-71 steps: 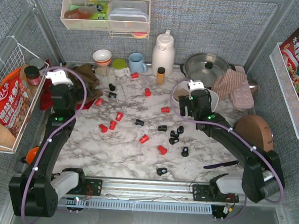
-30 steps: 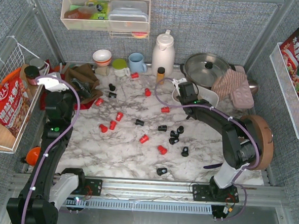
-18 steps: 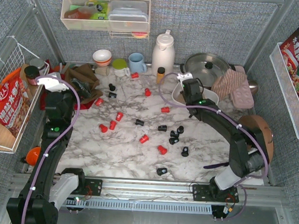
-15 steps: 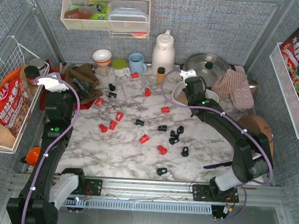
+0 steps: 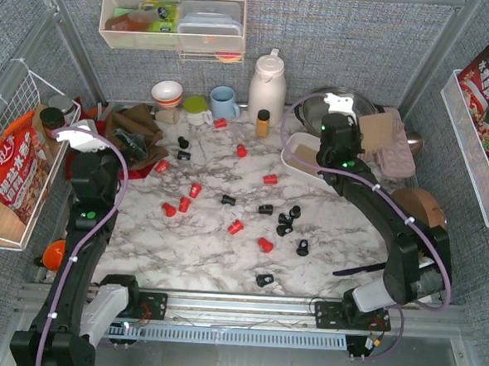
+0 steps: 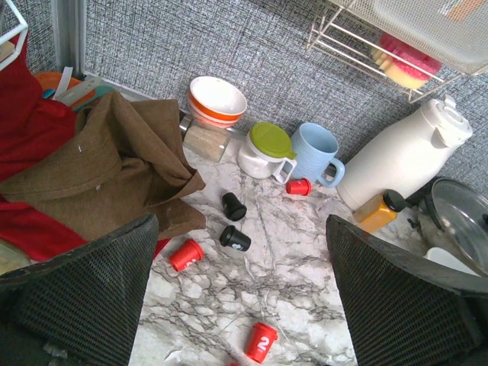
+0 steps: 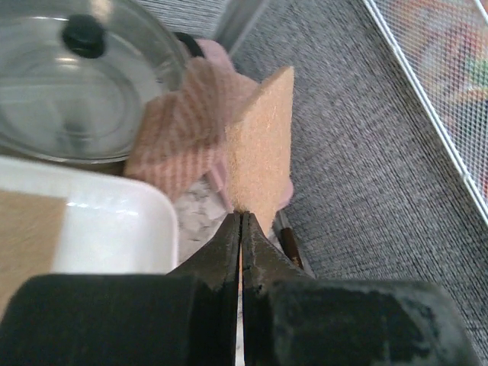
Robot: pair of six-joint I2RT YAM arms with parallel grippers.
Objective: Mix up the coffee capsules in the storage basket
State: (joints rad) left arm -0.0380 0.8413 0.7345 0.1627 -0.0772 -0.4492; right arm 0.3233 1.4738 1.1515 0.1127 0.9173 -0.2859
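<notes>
A: Marble table (image 5: 190, 254). Coffee capsules (image 5: 236, 227), red + blk, all scattered loose; none seen in storage basket (image 5: 300, 153), far right by pot (image 5: 314, 111).
B: Right gripper (image 7: 241, 221) pinched on tan card (image 7: 263, 145); left gripper (image 6: 240, 305) wide, empty. Mixing prob. not begun.

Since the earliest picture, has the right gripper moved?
Yes. The right gripper has gone toward the back right, from over the storage basket to the near edge of the steel pot, and is shut on a tan pad.
</notes>
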